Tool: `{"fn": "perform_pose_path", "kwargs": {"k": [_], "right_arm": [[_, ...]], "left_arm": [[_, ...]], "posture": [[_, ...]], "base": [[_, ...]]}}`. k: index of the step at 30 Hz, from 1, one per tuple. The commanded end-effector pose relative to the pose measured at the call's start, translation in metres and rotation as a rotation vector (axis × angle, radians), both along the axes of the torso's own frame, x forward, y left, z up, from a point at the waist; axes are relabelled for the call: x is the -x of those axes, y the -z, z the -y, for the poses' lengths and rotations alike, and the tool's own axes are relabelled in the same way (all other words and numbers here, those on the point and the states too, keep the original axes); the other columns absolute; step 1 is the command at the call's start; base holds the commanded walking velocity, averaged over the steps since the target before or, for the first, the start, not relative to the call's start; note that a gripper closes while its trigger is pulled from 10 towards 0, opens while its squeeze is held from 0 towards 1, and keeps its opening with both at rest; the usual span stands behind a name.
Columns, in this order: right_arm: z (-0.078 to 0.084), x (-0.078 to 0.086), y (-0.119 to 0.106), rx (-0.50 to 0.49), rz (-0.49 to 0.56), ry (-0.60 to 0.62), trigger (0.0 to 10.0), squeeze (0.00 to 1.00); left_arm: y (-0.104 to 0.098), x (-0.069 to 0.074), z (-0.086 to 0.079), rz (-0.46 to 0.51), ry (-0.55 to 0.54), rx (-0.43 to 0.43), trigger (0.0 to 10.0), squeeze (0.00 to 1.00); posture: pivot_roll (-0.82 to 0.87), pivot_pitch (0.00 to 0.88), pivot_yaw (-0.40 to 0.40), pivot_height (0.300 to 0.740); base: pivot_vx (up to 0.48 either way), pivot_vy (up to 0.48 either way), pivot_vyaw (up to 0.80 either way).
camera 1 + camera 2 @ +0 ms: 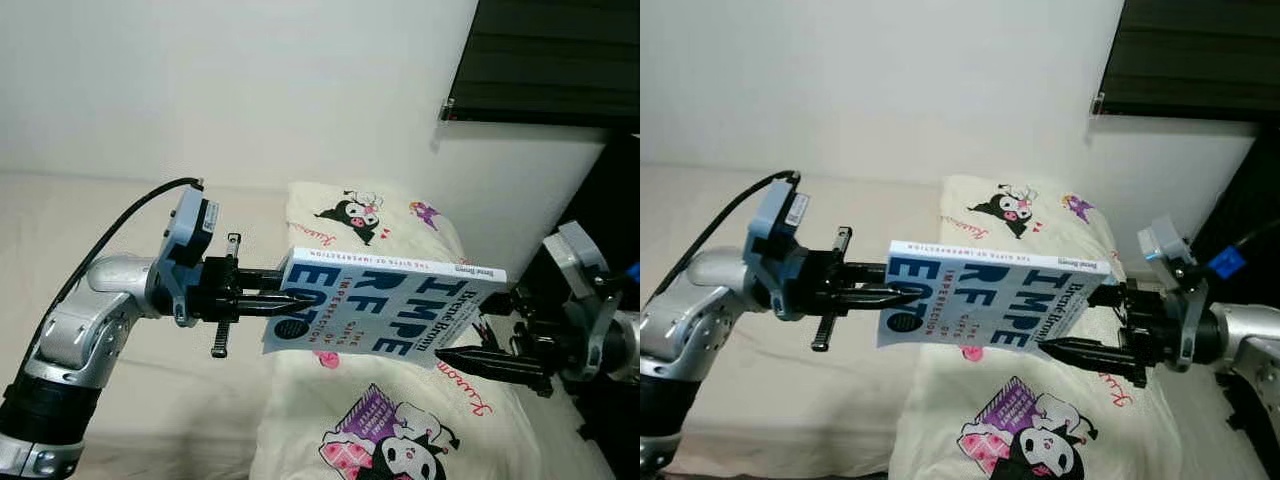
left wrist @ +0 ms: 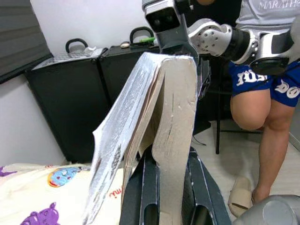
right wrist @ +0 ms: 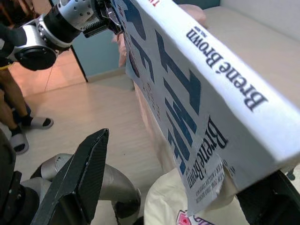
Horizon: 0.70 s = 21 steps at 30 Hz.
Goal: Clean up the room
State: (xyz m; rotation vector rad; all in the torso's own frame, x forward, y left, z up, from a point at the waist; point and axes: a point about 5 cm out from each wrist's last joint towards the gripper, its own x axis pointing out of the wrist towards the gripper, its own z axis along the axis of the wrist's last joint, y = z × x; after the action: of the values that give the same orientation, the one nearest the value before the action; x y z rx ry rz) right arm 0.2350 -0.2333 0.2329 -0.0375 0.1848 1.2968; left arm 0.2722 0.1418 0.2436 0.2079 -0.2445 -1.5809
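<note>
Paperback book [image 1: 385,310] held above cartoon-print pillow [image 1: 400,440], left end effector [image 1: 290,305] clenched on it, right end effector [image 1: 1065,325] released astride its corner.

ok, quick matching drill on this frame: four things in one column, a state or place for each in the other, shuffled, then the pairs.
Things:
1. book
2. left gripper
3. right gripper
4. pillow

States or places:
A. lies on the bed, printed with cartoon figures
B. fingers spread, one under the book's spine end
C. held in the air between both arms
D. fingers shut on the book's page edge

Pairs: 1-C, 2-D, 3-B, 4-A
</note>
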Motion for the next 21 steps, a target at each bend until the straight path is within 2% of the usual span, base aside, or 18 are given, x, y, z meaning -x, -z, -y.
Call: {"fn": "perform_pose_path", "kwargs": {"k": [1, 4, 6, 7, 9, 10, 11, 13, 14, 15, 17, 18, 19, 21], "right_arm": [[-0.004, 0.006, -0.023, 0.016, 0.075, -0.069, 10.0, 0.00], [-0.004, 0.009, -0.027, 0.022, 0.085, -0.079, 10.0, 0.00], [0.011, 0.016, -0.037, 0.080, 0.117, -0.032, 10.0, 0.00], [0.011, 0.016, -0.037, 0.080, 0.117, -0.032, 10.0, 0.00], [0.031, 0.022, -0.049, 0.149, 0.160, 0.066, 10.0, 0.00], [0.031, 0.022, -0.049, 0.149, 0.160, 0.066, 10.0, 0.00], [0.038, 0.024, -0.055, 0.162, 0.181, 0.101, 10.0, 0.00], [0.049, 0.026, -0.073, 0.150, 0.260, 0.172, 10.0, 0.00], [0.049, 0.026, -0.073, 0.150, 0.260, 0.172, 10.0, 0.00], [0.052, 0.027, -0.082, 0.131, 0.304, 0.195, 10.0, 0.00], [0.052, 0.027, -0.082, 0.131, 0.304, 0.195, 10.0, 0.00], [0.052, 0.026, -0.090, 0.107, 0.352, 0.216, 10.0, 0.00], [0.051, 0.024, -0.096, 0.079, 0.394, 0.225, 10.0, 0.00], [0.046, 0.021, -0.097, 0.055, 0.408, 0.213, 10.0, 0.00]], "left_arm": [[0.002, 0.002, 0.001, -0.004, 0.029, -0.046, 10.0, 0.00], [0.003, 0.001, 0.000, -0.004, 0.014, -0.048, 10.0, 0.00], [0.002, -0.004, -0.006, -0.005, -0.032, -0.047, 10.0, 0.00], [0.002, -0.004, -0.006, -0.005, -0.032, -0.047, 10.0, 0.00], [0.002, -0.005, -0.010, -0.012, -0.054, -0.045, 10.0, 0.00], [0.002, -0.005, -0.010, -0.012, -0.054, -0.045, 10.0, 0.00], [0.002, -0.005, -0.010, -0.015, -0.056, -0.046, 10.0, 0.00], [0.003, -0.005, -0.010, -0.020, -0.055, -0.047, 10.0, 0.00], [0.003, -0.005, -0.010, -0.020, -0.055, -0.047, 10.0, 0.00], [0.003, -0.005, -0.010, -0.021, -0.053, -0.048, 10.0, 0.00], [0.003, -0.005, -0.010, -0.021, -0.053, -0.048, 10.0, 0.00], [0.003, -0.005, -0.009, -0.022, -0.049, -0.048, 10.0, 0.00], [0.003, -0.005, -0.007, -0.021, -0.044, -0.047, 10.0, 0.00], [0.002, -0.004, -0.005, -0.020, -0.033, -0.042, 10.0, 0.00]], "posture": [[-0.05, 0.000, -0.044, 0.740], [-0.05, 0.000, -0.044, 0.740], [-0.05, 0.000, -0.044, 0.740], [-0.05, 0.000, -0.044, 0.740], [-0.05, 0.006, -0.040, 0.740], [-0.05, 0.006, -0.040, 0.740], [-0.05, 0.008, -0.038, 0.740], [-0.05, 0.010, -0.037, 0.740], [-0.05, 0.010, -0.037, 0.740], [-0.06, 0.009, -0.034, 0.740], [-0.06, 0.009, -0.034, 0.740], [-0.06, 0.009, -0.034, 0.740], [-0.06, 0.008, -0.033, 0.740], [-0.06, 0.007, -0.033, 0.740]], "base": [[0.000, 0.000, 0.00], [0.000, 0.000, 0.00], [0.000, 0.000, 0.00], [0.000, 0.000, 0.00], [0.000, 0.000, 0.00], [0.000, 0.000, 0.00], [0.000, 0.000, 0.00], [0.000, 0.000, 0.00], [0.000, 0.000, 0.00], [0.000, 0.000, 0.00], [0.000, 0.000, 0.00], [0.000, 0.000, 0.00], [0.000, 0.000, 0.00], [0.000, 0.000, 0.00]]}}
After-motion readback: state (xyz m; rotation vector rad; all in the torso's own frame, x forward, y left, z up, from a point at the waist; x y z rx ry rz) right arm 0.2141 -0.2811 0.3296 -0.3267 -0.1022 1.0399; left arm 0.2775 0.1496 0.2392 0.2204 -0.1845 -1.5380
